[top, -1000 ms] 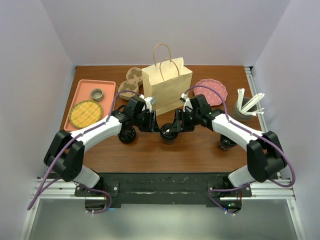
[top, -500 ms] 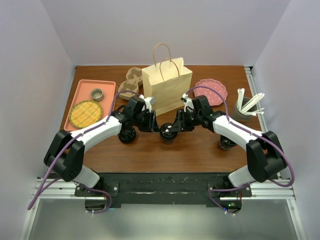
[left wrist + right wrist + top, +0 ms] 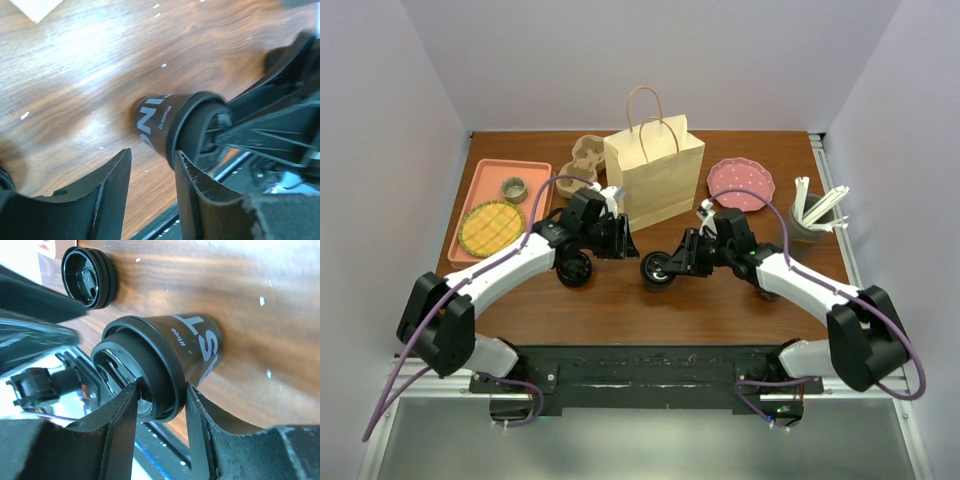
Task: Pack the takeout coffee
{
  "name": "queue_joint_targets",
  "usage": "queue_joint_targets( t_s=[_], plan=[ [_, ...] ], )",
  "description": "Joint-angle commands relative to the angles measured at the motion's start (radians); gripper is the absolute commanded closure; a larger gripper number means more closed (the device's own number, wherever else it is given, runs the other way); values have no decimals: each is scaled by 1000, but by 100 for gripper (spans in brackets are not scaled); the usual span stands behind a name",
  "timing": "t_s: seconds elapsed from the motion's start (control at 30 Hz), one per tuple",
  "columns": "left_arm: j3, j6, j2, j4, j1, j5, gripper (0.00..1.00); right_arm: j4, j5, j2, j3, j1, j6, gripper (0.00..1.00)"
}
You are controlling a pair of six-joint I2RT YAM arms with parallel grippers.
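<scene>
Right pincer [image 3: 160,390]: clenched on the black lid of the takeout coffee [image 3: 185,347], one finger against each side of the rim.
Left pincer [image 3: 152,155]: released and holding nothing, with bare wood showing between its two fingers.
Right arm pose: it reaches from its base inward and leftward, forearm low over the tabletop [image 3: 700,310], wrist angled down onto the cup.
Left arm pose: it is bent at the elbow and stretched toward the middle, its wrist just in front of the paper bag [image 3: 655,180] and its fingers pointing across at the held cup, close but apart from it.
Takeout coffee: it sits near the middle of the tabletop in front of the bag, its base on the wood, between the two pincers.
Right wrist view only: it shows white lettering on the cup wall, and a short stack of black lids standing alone beyond.
Left wrist view only: it shows the right arm's fingers closed across the lid from the far side; small pale specks dot the wood.
Top view only: it shows the stack of black lids close by the left forearm, left of the held cup.
Left side of the tabletop: a pink tray [image 3: 480,180] carries a yellow woven disc [image 3: 492,227] and a small grey bowl [image 3: 513,188].
Back of the tabletop: a tan cup carrier [image 3: 582,165] stands left of the bag and a pink plate [image 3: 740,183] right of it.
Right edge: a grey holder of white sticks [image 3: 810,215] stands there.
Surface: dark brown wood grain with a dull sheen.
Room: pale plain walls enclose the tabletop on three sides.
</scene>
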Motion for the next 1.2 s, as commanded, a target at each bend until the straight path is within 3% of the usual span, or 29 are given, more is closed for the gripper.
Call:
queue_joint_targets(
  t_s=[0.0, 0.27, 0.63, 0.87, 1.17],
  plan=[
    [-8, -54, -59, 100, -2, 81, 53, 11, 107, -56, -101, 12, 164, 70],
    [-23, -54, -5, 175, -56, 137, 49, 27, 122, -61, -87, 15, 212, 69],
    [-11, 6, 90, 141, -57, 59, 50, 16, 148, -44, -29, 15, 255, 69],
    [-5, 27, 124, 117, -59, -1, 59, -23, 113, -53, 11, 13, 214, 60],
    [4, 40, 158, 85, -59, -21, 61, -168, 168, -93, 124, 12, 117, 40]
  ],
)
